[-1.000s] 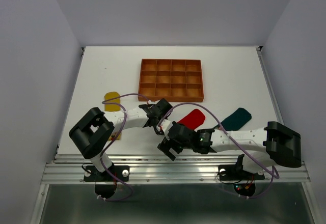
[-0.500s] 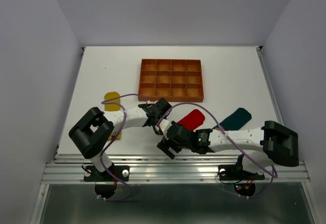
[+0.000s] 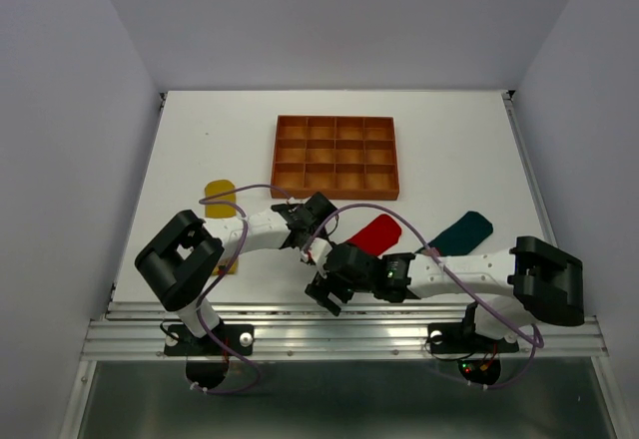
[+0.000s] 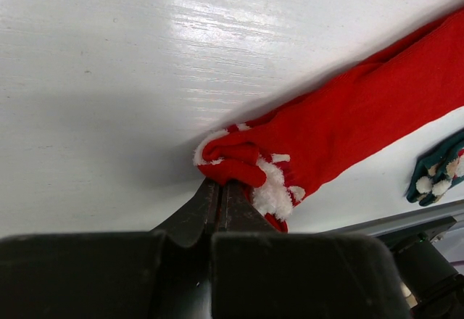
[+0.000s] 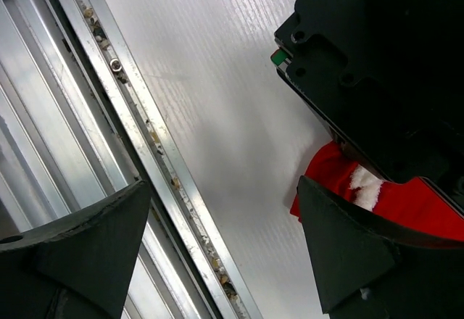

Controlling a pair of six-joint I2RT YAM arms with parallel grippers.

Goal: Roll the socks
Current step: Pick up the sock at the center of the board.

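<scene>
The red sock (image 3: 377,232) lies flat on the white table, its near end bunched up with white fluff. My left gripper (image 3: 312,242) is shut on that bunched end (image 4: 239,161). My right gripper (image 3: 327,293) is open and empty just in front of it, near the table's front edge; one finger (image 5: 348,254) is beside the sock's end (image 5: 330,174). The dark teal-green sock (image 3: 463,232) lies flat to the right and also shows in the left wrist view (image 4: 438,174). The yellow sock (image 3: 219,200) lies flat at the left, partly behind the left arm.
The orange-brown compartmented tray (image 3: 335,157) stands at the back centre of the table. The metal rail (image 5: 138,130) of the table's front edge runs close under my right gripper. White walls enclose the table on three sides.
My right gripper has crept slightly left and toward the front edge. My left gripper stays shut on the red sock's end with hardly any movement.
</scene>
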